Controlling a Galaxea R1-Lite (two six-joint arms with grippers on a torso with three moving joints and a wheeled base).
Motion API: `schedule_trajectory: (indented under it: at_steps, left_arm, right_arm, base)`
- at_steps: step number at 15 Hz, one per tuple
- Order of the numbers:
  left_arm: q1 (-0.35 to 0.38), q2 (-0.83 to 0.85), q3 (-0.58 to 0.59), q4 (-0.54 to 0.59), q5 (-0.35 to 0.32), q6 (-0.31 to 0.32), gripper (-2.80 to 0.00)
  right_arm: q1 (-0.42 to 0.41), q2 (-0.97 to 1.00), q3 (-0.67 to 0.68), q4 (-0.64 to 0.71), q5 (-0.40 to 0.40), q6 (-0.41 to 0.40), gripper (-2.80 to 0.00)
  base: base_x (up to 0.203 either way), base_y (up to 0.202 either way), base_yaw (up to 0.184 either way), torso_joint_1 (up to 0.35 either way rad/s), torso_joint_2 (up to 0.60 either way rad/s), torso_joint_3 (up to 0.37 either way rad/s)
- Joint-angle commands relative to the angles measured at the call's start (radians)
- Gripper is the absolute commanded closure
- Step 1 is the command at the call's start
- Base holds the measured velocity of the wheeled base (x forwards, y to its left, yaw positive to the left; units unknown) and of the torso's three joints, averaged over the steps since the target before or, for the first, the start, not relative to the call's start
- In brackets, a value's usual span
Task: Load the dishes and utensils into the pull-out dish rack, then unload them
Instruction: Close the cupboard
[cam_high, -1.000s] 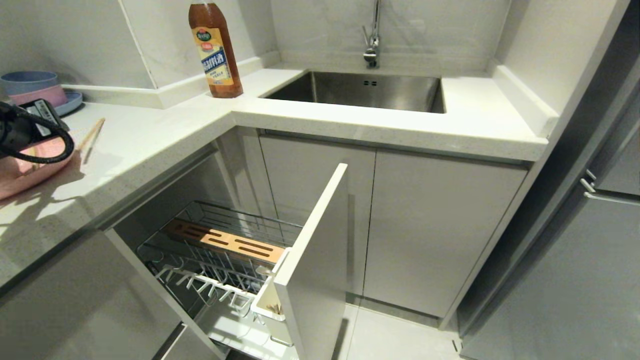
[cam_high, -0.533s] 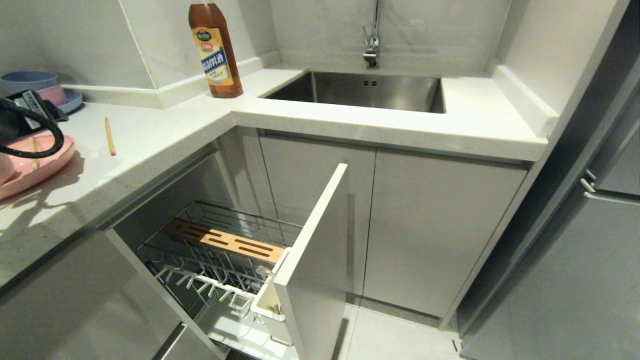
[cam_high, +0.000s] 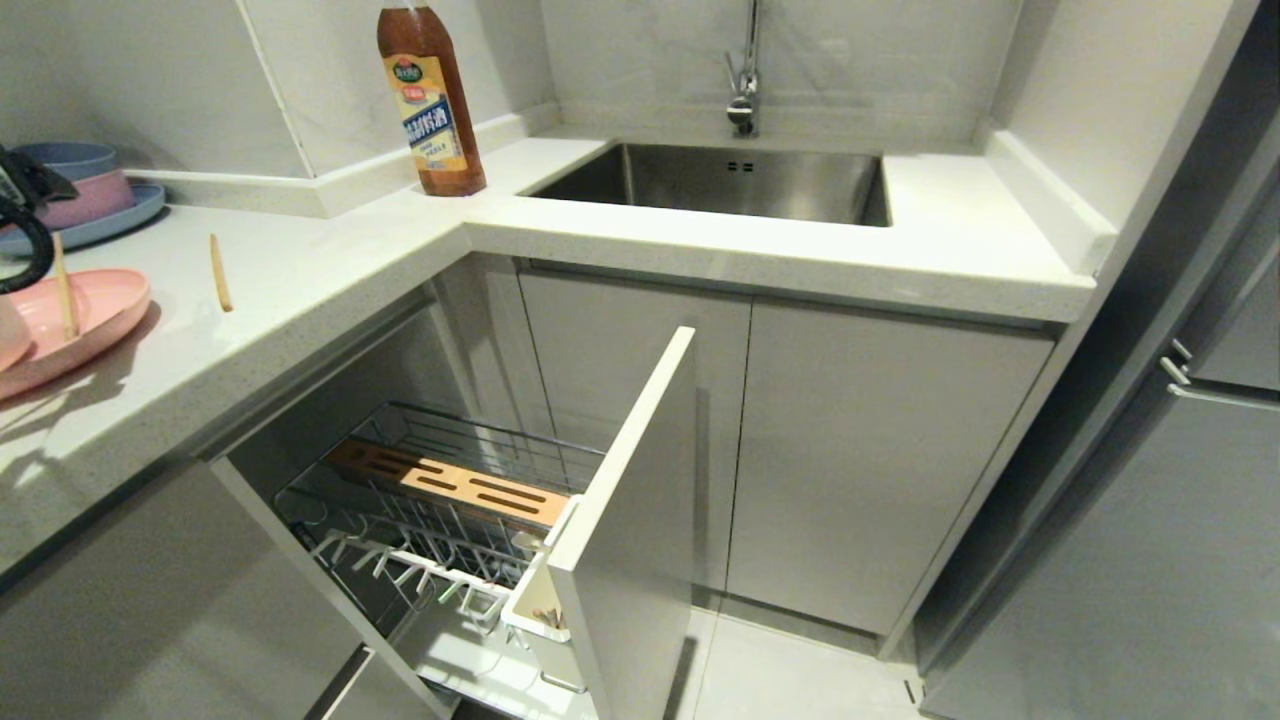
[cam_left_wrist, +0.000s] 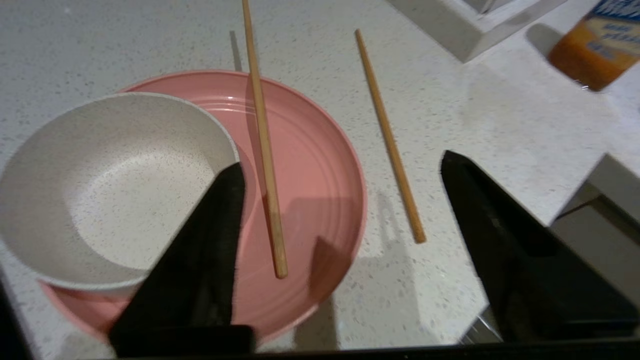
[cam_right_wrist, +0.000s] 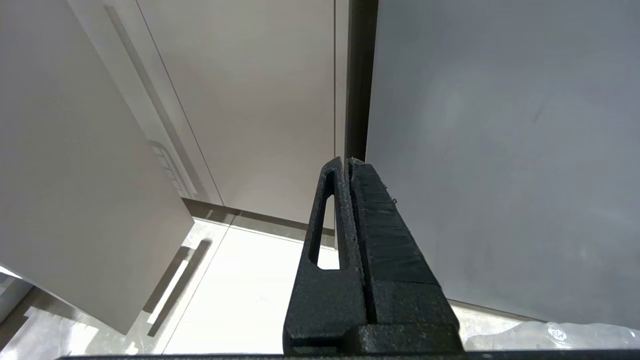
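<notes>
White counter (cam_high: 300, 290) carries your unloaded chopsticks (cam_left_wrist: 390, 135), one across the pink plate (cam_left_wrist: 310, 165) beside the cream bowl (cam_left_wrist: 115, 185). Your left gripper (cam_left_wrist: 340, 170) hangs spread, empty; next, judge what remains in the dish rack (cam_high: 450, 500).

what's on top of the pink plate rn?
The cream bowl sits on the pink plate, and one chopstick lies across it. The other chopstick is on the counter. Plate surface under the bowl is hidden.

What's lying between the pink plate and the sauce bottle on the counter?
One chopstick, on bare counter between plate and bottle; head view shows it.
</notes>
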Motion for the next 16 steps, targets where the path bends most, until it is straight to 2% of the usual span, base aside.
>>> schedule_trajectory:
  at_steps: [1,4,8,10,13,16]
  left_arm:
    - [-0.002,-0.072,0.02,0.001,-0.007,-0.002,0.0]
    - [-0.014,-0.175,0.069,0.002,-0.043,-0.002,0.0]
    - [-0.099,-0.289,0.138,-0.002,-0.053,-0.002,0.0]
    - [-0.196,-0.345,0.179,0.001,-0.054,-0.002,0.0]
    - [-0.412,-0.369,0.208,0.009,-0.058,-0.005,0.0]
    - [-0.615,-0.306,0.128,0.012,-0.093,-0.014,0.0]
  right_arm:
    - [0.001,0.0,0.003,0.0,0.0,0.0,0.0]
    - [0.001,0.0,0.003,0.0,0.0,0.001,0.0]
    - [0.0,0.0,0.003,0.0,0.0,0.0,0.0]
    - [0.0,0.001,0.002,0.0,0.0,0.0,0.0]
    - [0.0,0.001,0.003,0.0,0.0,0.0,0.0]
    - [0.0,0.0,0.003,0.0,0.0,0.0,0.0]
  base:
    - [0.0,0.0,0.0,0.0,0.0,0.0]
    - [0.0,0.0,0.0,0.0,0.0,0.0]
    - [0.0,0.0,0.0,0.0,0.0,0.0]
    - [0.0,0.0,0.0,0.0,0.0,0.0]
    - [0.0,0.0,0.0,0.0,0.0,0.0]
    - [0.0,0.0,0.0,0.0,0.0,0.0]
